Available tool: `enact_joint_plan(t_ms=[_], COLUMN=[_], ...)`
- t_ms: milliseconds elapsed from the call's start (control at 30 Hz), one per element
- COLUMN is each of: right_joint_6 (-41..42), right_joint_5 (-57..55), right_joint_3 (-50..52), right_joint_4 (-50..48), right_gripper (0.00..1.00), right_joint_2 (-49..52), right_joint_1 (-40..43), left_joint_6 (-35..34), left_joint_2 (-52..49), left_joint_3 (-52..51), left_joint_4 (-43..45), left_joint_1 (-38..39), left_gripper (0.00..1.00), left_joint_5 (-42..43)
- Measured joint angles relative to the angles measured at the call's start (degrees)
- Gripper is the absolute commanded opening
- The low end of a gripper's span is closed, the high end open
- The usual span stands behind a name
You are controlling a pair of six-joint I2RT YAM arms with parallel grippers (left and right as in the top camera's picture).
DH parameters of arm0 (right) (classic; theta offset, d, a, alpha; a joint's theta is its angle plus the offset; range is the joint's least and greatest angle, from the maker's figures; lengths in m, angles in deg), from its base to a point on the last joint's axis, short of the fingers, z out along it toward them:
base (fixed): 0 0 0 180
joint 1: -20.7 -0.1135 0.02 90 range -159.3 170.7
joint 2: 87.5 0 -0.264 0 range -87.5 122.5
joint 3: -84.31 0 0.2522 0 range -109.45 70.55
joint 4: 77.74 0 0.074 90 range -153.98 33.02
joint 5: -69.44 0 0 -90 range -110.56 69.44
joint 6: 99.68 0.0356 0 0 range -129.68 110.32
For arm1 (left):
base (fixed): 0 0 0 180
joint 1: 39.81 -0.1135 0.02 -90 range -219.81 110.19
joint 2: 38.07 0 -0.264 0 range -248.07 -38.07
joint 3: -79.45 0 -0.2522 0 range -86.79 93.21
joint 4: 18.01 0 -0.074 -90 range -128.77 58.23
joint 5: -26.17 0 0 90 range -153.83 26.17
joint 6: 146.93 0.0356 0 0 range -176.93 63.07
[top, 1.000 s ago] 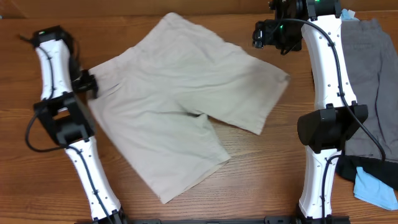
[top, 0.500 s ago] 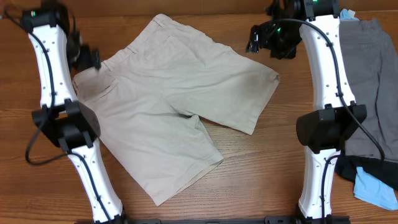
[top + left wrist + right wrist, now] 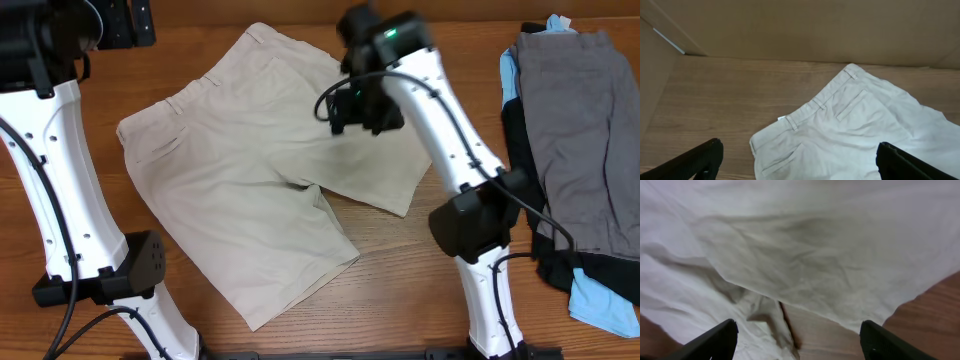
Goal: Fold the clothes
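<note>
The pale beige shorts (image 3: 250, 170) lie spread flat on the wooden table, waistband at the upper left, one leg pointing to the front, the other to the right. My left gripper (image 3: 125, 22) is raised at the far left corner, open and empty; its wrist view shows the waistband and back pockets (image 3: 840, 130) below the open jaws (image 3: 799, 162). My right gripper (image 3: 362, 112) hovers over the right leg of the shorts, open and empty; its wrist view shows the crotch and the inner edges of the two legs between the jaws (image 3: 797, 340).
A pile of other clothes lies at the right: grey shorts (image 3: 580, 130) on top, a black garment (image 3: 570, 270) beneath, light-blue cloth (image 3: 605, 305) at the front right corner. A cardboard wall (image 3: 790, 25) stands behind the table.
My left arm has lifted up and away from the waistband to the far left corner. My right arm has swung left from the table's back right to above the shorts' right leg.
</note>
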Motion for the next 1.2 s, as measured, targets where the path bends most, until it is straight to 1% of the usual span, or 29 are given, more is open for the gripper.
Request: enact_joint_plan(t_ms=[200,333,567,700,867,1033,1200], right_joint_6=[4.9,7.2,8.4,8.7,9.0,9.4,8.1], right_joint_5=[-3.1,-3.8,-3.9,-3.7,-2.1,1.6,3.3], right_joint_3=[11.3,20.4,29.8,34.2,39.0,44.3,45.9], right_joint_4=[-3.7,-9.7,-19.9,-24.1,-28.6,-34.6,-41.7], right_gripper=[0.82,0.81,0.74,0.74,0.74,0.74,0.73], right_joint_2=[0.0,0.0,0.0,-0.2,-3.1,-6.2,-7.3], right_joint_1=[0.4,1.0,1.0,1.4,2.7,6.4,13.3], left_joint_6=[0.0,0.0,0.0,0.0,0.0,0.0,0.0], left_joint_2=[0.0,-0.6,-1.6,-1.6,-1.6,-1.6,-1.8], left_joint_3=[-0.3,-0.3,-0.4,-0.4,-0.5,-1.2,-1.5], left_joint_4=[-0.9,-2.2,-2.8,-3.0,-3.5,-3.7,-3.9], left_joint_1=[0.0,0.0,0.0,0.0,0.0,0.0,0.0], left_gripper=[1.0,1.0,1.0,1.0,1.0,1.0,1.0], left_joint_5=[0.2,0.2,0.4,0.5,0.6,1.2,1.7])
